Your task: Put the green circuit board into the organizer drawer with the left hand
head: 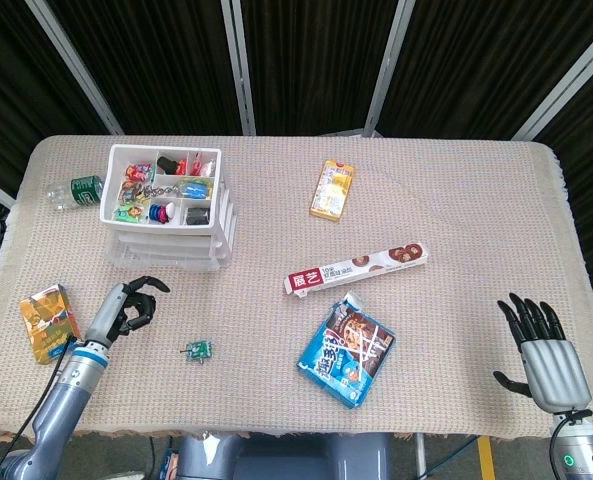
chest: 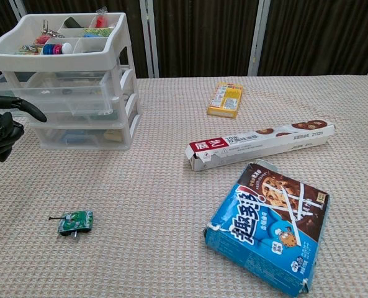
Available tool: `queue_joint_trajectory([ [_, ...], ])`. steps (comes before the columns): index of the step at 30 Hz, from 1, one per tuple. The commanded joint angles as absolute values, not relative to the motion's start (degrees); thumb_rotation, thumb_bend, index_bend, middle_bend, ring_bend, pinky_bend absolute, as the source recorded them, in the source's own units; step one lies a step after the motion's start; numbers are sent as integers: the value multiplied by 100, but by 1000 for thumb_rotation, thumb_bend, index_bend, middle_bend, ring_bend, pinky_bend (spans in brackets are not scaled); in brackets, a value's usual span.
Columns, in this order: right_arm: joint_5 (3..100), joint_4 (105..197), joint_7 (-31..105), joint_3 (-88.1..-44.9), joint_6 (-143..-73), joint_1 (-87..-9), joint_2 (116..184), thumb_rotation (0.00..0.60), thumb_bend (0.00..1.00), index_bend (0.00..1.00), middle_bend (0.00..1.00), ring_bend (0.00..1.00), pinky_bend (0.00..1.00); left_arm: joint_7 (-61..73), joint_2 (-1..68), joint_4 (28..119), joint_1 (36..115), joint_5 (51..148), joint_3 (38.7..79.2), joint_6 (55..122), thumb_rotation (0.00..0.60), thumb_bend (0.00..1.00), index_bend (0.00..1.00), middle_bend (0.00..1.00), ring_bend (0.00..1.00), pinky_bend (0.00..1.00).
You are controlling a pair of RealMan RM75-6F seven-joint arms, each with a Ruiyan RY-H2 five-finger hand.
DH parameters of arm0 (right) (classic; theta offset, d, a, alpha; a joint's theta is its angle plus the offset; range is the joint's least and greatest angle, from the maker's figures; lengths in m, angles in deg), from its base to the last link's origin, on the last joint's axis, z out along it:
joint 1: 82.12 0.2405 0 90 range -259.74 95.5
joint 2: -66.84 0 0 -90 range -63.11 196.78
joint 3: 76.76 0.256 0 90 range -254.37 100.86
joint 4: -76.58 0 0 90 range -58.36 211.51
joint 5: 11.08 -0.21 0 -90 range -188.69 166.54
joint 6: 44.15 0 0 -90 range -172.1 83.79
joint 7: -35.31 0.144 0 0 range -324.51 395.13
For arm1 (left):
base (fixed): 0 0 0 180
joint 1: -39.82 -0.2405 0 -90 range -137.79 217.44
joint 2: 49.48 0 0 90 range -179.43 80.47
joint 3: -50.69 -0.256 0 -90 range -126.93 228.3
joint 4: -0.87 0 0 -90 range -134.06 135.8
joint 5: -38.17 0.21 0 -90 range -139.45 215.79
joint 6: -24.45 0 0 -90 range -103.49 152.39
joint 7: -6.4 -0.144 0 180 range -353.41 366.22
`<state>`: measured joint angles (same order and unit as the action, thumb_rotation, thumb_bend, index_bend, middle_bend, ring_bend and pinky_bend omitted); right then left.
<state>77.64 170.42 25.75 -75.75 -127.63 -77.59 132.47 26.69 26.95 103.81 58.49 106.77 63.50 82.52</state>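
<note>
Both hands empty: left hand (head: pixel 128 304) fingers loosely curled, holding nothing; right hand (head: pixel 542 345) spread wide, far right. Green circuit board (head: pixel 198 349) lies on table, right and slightly nearer than left hand, long axis left-right; organizer drawer (chest: pixel 53 102) pulled out

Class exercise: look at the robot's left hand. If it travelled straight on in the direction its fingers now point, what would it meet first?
Probably the organizer: the left hand points up-table toward its lower drawers. The green circuit board lies off to the side, out of that line. Depth is uncertain.
</note>
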Motion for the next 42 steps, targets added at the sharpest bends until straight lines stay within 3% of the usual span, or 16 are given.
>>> queue_joint_trajectory([
  [1, 7768, 17050, 2575, -7576, -12767, -7760, 13247, 600, 0, 67, 0, 0, 0, 1687, 2578, 10240, 5664, 11805, 6006, 9136, 600, 781, 311, 878, 767, 656],
  [6, 7775, 17057, 2562, -7584, -12762, -7761, 13249, 600, 0, 67, 0, 0, 0, 171, 2623, 10122, 5610, 12568, 6017, 10026, 600, 725, 256, 955, 834, 703],
  [10, 7784, 17064, 2560, -7587, -12768, -7763, 13249, 600, 0, 67, 0, 0, 0, -526, 2483, 10407, 5670, 12331, 6128, 9968, 600, 724, 248, 988, 864, 727],
  [20, 7782, 17063, 2548, -7591, -12752, -7759, 13249, 600, 0, 67, 0, 0, 0, -2057, 2092, 10915, 6154, 10453, 6662, 9171, 600, 726, 201, 991, 866, 729],
  [29, 7791, 17067, 2515, -7599, -12750, -7760, 13260, 600, 0, 68, 0, 0, 0, -2990, 2127, 10945, 6669, 8960, 6790, 8924, 600, 730, 209, 991, 866, 729],
  [32, 7797, 17067, 2513, -7599, -12755, -7761, 13260, 600, 0, 68, 0, 0, 0, -3079, 2182, 10922, 6777, 8731, 6743, 8903, 600, 731, 258, 991, 866, 729],
  [38, 7800, 17072, 2532, -7599, -12767, -7767, 13248, 600, 0, 68, 0, 0, 0, -3062, 2257, 10906, 6899, 8550, 6622, 8918, 600, 742, 549, 997, 868, 732],
  [42, 7798, 17074, 2555, -7590, -12775, -7767, 13242, 600, 0, 68, 0, 0, 0, -2940, 2179, 11016, 6889, 8689, 6539, 8987, 600, 754, 663, 998, 872, 733],
])
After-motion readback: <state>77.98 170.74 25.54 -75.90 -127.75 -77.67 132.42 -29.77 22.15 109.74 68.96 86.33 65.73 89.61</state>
